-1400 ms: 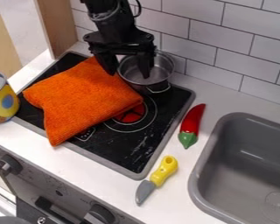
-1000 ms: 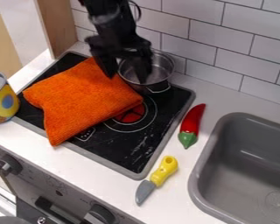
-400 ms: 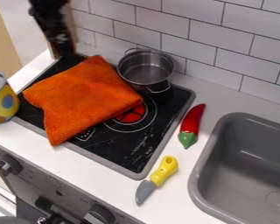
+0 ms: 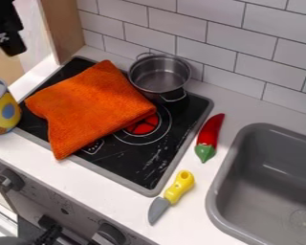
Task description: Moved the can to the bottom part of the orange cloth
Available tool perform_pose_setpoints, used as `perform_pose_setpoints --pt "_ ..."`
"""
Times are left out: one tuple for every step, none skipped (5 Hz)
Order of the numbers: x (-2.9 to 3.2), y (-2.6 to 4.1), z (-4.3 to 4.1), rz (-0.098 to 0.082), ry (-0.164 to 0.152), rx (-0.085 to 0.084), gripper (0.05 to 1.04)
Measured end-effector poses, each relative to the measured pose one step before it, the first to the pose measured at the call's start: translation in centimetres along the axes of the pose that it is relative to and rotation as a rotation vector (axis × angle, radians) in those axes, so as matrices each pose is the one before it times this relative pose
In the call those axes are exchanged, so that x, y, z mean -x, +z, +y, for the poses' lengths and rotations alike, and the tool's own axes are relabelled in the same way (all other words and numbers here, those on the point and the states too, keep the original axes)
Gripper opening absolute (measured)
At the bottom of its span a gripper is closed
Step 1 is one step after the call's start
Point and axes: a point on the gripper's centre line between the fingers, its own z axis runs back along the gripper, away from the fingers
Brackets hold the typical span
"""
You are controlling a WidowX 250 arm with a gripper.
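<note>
The black gripper hangs at the upper left edge, partly cut off by the frame, above and behind the can and apart from it. The can, yellow with blue and orange patches and a grey top, stands upright on the counter at the left edge, left of the cloth and not touching it. An orange cloth lies folded across the left part of the black stove top, its lower corner reaching over the stove's front edge.
A metal pot stands on the stove behind the cloth. Right of the stove lie a red pepper and a yellow-handled toy knife. A grey sink is at the right, a tiled wall behind.
The gripper has moved left from over the pot and the cloth's back corner to the upper left edge. The can, cloth, pot, pepper and knife have stayed in place.
</note>
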Motion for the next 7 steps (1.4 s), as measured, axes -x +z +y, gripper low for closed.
perform_pose_setpoints --pt "1.746 0.464 1.887 0.0328 -0.1286 0.0257 0.999" --pt "3.453 0.450 0.687 0.0145 -0.1401 -0.0039 0.999" --pt "3.939 0.516 -0.457 0.0244 -0.0445 0.0821 0.999" --pt "2.056 0.014 0.021 0.0161 -0.0662 -0.0086 0.999" --pt "0.443 -3.312 -1.465 -0.0403 -0.0409 -0.0510 0.999" --pt "-0.657 -2.635 -1.161 -0.0125 -0.0077 -0.0296 0.999" --pt "-0.591 -0.982 -0.539 0.0191 -0.0348 -0.0449 0.999"
